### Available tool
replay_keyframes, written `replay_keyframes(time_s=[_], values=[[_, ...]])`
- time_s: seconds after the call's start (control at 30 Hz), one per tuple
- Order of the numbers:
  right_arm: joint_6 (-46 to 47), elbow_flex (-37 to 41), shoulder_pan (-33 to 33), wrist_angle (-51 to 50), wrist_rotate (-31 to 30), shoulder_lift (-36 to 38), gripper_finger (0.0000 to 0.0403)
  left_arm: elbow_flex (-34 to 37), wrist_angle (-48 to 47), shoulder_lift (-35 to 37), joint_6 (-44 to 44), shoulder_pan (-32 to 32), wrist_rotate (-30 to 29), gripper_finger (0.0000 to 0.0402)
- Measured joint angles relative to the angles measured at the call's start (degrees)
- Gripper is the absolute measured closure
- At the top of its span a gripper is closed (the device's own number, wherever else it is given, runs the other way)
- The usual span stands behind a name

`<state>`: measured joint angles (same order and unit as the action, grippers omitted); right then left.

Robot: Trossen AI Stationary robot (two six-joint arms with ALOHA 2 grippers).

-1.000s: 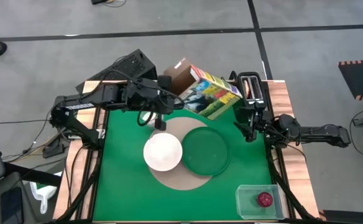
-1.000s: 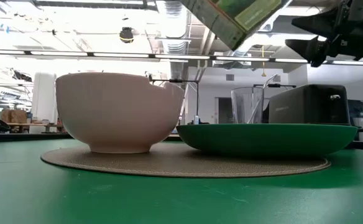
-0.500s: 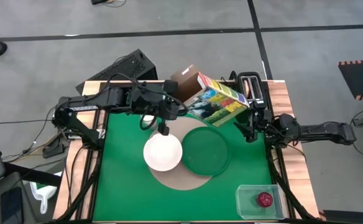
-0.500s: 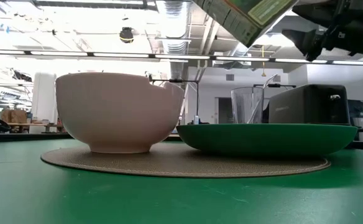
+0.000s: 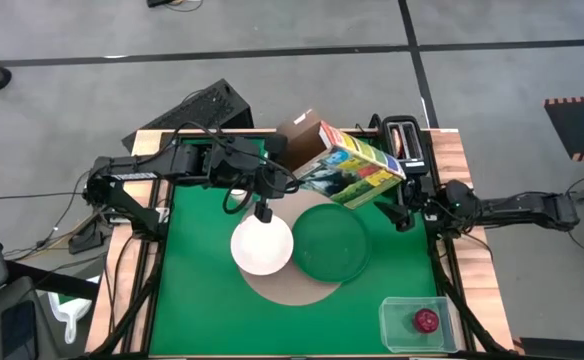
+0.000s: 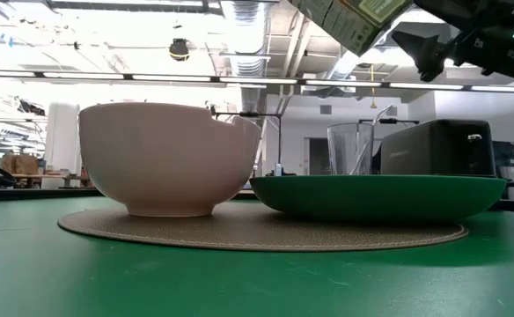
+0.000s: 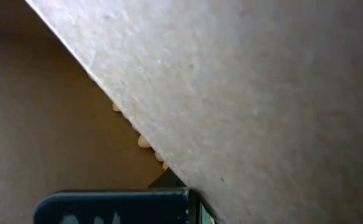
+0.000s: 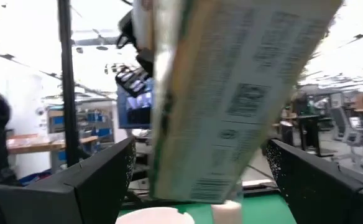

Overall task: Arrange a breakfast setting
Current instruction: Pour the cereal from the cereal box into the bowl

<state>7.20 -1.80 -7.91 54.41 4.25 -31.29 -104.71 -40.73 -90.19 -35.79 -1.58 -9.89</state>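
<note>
My left gripper (image 5: pixel 278 170) is shut on the yellow-green cereal box (image 5: pixel 350 165), which hangs in the air over the far edge of the dark-green plate (image 5: pixel 329 243). The box also shows at the top of the low view (image 6: pixel 354 18). The white bowl (image 5: pixel 262 243) and the plate rest on the round tan mat (image 5: pixel 294 288). My right gripper (image 5: pixel 400 207) is open at the box's right end, apart from it. A small red fruit (image 5: pixel 427 320) lies in a clear tub. I see no spoon or bagel. My left gripper holds the box at its open top end, by a brown cardboard flap (image 7: pixel 243 93). It comes level from the table's left. Its finger (image 7: pixel 113 206) lies against the flap, and the box hides the other finger. The box is lifted clear and tilted.
A black toaster (image 5: pixel 404 140) stands at the far right, behind my right gripper. The clear plastic tub (image 5: pixel 397 325) sits at the near right corner. A dark box (image 5: pixel 207 105) lies beyond the far left edge. Green cloth (image 5: pixel 202 300) lies bare at the near left.
My left gripper has moved a little toward the table's near edge with the cereal box. The box has risen and its free end has swung toward the right gripper. My right gripper has risen a little.
</note>
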Motion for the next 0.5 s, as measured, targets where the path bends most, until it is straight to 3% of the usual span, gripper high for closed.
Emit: replay_keyframes(time_s=[0.5], values=[[0.51, -2.82, -4.37, 0.15, -0.64, -3.98, 0.0014, -0.02, -0.13, 0.11, -0.39, -1.03, 0.14, 0.0401]])
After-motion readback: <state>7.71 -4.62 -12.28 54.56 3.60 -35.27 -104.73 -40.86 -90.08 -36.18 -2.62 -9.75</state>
